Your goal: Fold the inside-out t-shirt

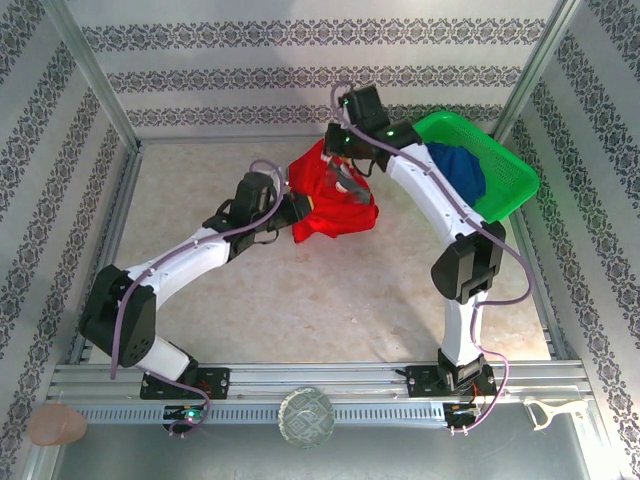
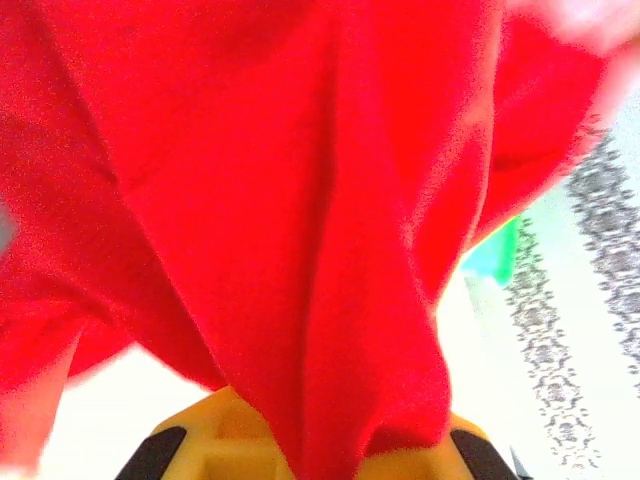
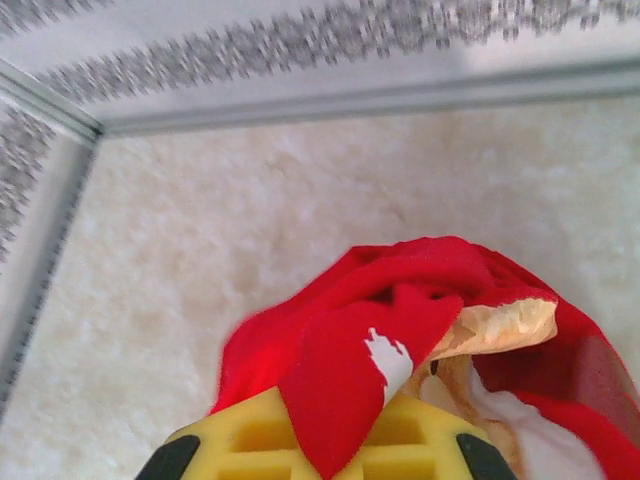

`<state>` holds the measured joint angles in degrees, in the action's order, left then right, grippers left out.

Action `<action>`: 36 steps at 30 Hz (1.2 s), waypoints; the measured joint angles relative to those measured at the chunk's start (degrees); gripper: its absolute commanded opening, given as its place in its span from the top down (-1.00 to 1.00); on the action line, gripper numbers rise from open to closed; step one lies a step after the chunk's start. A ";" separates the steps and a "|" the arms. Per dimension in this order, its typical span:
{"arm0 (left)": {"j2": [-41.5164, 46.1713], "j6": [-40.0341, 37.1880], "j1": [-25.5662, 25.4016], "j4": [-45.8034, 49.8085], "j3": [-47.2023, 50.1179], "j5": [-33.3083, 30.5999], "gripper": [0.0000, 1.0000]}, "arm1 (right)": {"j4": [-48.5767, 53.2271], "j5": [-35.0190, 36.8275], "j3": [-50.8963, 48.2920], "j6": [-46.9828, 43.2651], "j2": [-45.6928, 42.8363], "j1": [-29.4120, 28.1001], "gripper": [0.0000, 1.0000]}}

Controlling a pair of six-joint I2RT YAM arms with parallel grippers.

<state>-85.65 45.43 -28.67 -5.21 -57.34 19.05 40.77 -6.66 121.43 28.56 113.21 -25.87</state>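
Left arm reaches diagonally toward the green basket (image 1: 512, 170). The left gripper (image 1: 297, 212) is clamped on the far-from-basket edge of the inside-out t-shirt (image 1: 335, 200). Right arm is bent at the elbow by the basket's near corner, forearm running along its left rim. The right gripper (image 1: 340, 150) is pinched onto the t-shirt's top. T-shirt is bunched just left of the basket; dark blue garment (image 1: 460, 170) lies inside it.

T-shirt (image 1: 325, 215) bright red, white print patches noted, basket (image 1: 517, 172) vivid green, garment (image 1: 462, 170) within dark blue, walls (image 1: 300, 75) white banded with grey damask, tabletop (image 1: 330, 300) mottled beige
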 measured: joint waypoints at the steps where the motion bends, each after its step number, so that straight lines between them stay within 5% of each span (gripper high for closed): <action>1: 0.98 0.00 0.17 -0.20 2.29 -0.31 1.00 | 0.15 -0.59 2.27 0.07 -0.02 0.50 1.00; 5: 4.48 0.02 1.86 -3.41 8.92 -1.60 0.88 | 1.01 -3.82 5.42 0.39 -1.88 1.29 1.00; 9: 6.27 -0.15 5.68 -5.73 12.00 -1.55 -0.35 | 0.42 -6.25 4.07 1.14 -4.66 0.98 1.00; 11: 6.14 -0.39 8.20 -5.11 13.18 -1.33 -0.55 | -1.77 -7.02 1.20 1.31 -7.54 1.33 1.00; 16: 7.80 -3.28 13.07 0.57 12.81 -0.85 -0.72 | -8.15 -12.07 -10.38 -0.13 -17.46 2.69 1.00; 24: 11.37 -5.16 11.65 4.35 1.01 3.98 -0.79 | -21.66 -29.11 -30.53 -3.48 -25.42 8.66 1.00; 36: -7.54 -5.99 4.63 2.01 -10.27 7.41 -0.83 | -34.53 -41.75 -38.14 0.09 -28.57 13.60 1.00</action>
<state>-93.19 39.44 -24.03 -3.20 -67.61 26.46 6.24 -48.40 83.29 28.64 84.64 -12.27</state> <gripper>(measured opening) 0.913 0.053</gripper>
